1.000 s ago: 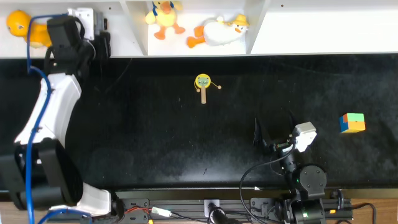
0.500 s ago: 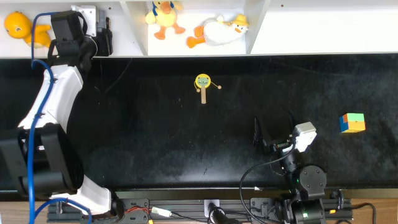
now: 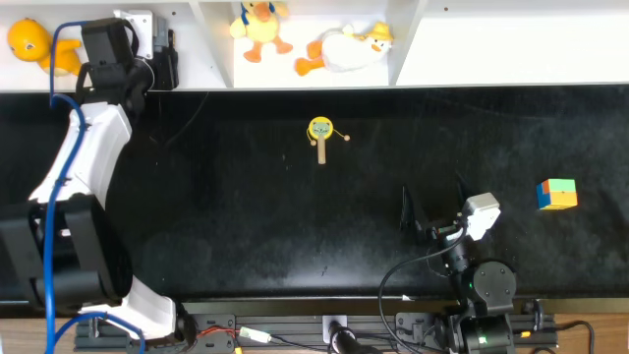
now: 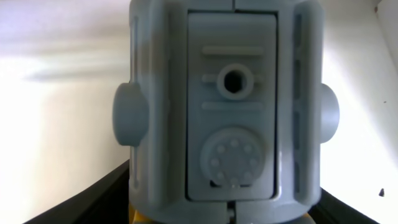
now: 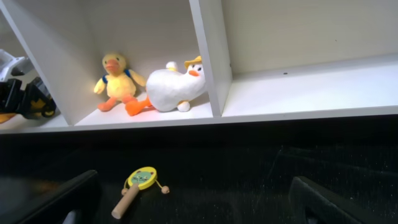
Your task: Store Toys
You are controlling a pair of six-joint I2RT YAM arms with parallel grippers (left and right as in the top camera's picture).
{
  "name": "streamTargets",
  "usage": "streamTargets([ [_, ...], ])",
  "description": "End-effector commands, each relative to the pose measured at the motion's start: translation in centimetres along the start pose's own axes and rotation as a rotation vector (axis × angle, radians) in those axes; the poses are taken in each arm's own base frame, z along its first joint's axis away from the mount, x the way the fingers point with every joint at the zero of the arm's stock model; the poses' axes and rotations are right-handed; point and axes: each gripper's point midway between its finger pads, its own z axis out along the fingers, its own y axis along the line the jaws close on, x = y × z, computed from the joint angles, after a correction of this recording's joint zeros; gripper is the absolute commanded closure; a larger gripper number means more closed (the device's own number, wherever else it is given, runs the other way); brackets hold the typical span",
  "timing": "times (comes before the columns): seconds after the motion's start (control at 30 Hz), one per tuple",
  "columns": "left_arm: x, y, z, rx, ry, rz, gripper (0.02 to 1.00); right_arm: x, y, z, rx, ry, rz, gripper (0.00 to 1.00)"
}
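Observation:
A grey robot toy (image 4: 227, 106) sits very close in the left wrist view, its back panel facing the camera. My left gripper (image 3: 157, 54) is at the white shelf's left compartment (image 3: 187, 44), shut on this toy, which looks pale from above (image 3: 133, 24). An orange toy (image 3: 29, 41) lies further left in that compartment. My right gripper (image 3: 432, 208) hangs open over the black table near the front, holding nothing; its fingers (image 5: 71, 196) stand wide apart. A small rattle drum (image 3: 320, 131) (image 5: 140, 182) and a coloured cube (image 3: 556, 194) lie on the table.
A yellow duck plush (image 3: 260, 25) (image 5: 114, 81) and a white duck plush (image 3: 349, 49) (image 5: 171, 87) occupy the middle compartment. The right compartment (image 5: 311, 81) holds nothing. The black table (image 3: 246, 216) stretches between the arms.
The left arm's wrist shifted a little down at the shelf's left compartment, and is still moving slowly. The right arm has not moved.

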Motion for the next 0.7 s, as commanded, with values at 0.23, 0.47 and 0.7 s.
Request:
streamTargets([
  [0.23,-0.31,0.0,1.02,0.003,-0.003,-0.021,0.592,0.33,-0.19,0.04,0.008,-0.001,0.007,0.005],
  [0.47,-0.05,-0.01,1.23,0.004,0.004,-0.022,0.349,0.34,-0.19,0.04,0.008,-0.001,0.007,0.005],
  [0.7,0.01,-0.02,1.21,0.004,0.007,-0.023,0.02,0.33,-0.19,0.04,0.008,-0.001,0.007,0.007],
])
